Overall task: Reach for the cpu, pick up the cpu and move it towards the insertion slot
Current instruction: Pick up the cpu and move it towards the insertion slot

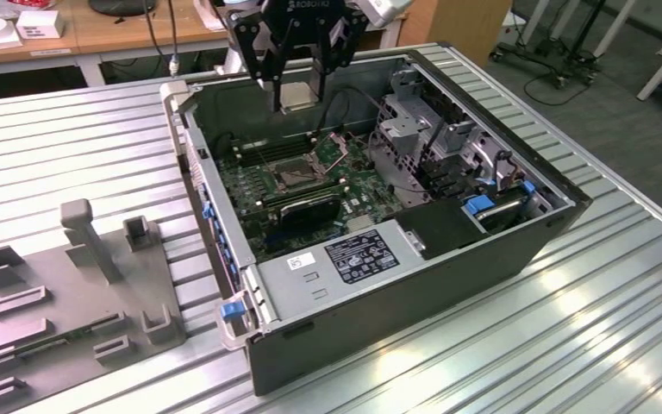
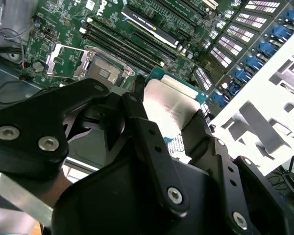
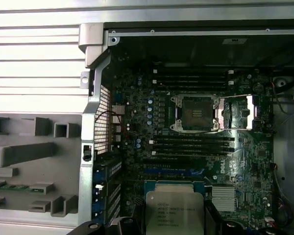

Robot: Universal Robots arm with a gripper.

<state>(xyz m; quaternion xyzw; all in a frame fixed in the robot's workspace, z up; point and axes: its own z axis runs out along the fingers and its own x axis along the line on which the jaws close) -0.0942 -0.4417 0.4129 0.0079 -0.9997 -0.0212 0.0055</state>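
Fingers (image 1: 297, 97) clamp cpu (image 1: 297, 95) off to one side of insertion slot (image 1: 290, 177); memory slots (image 3: 193, 144) adjacent.

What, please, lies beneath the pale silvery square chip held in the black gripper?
The pale silvery square cpu, gripped by the black gripper, hangs over the open computer case's green motherboard. The metal-framed insertion slot sits uncovered, off to one side. The board patch directly beneath is hidden.

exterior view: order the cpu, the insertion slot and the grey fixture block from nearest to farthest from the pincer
1. The cpu, held in the pincer above the open computer case.
2. The insertion slot, on the motherboard below the pincer.
3. The grey fixture block, outside the case, far toward the exterior view's left on the table.
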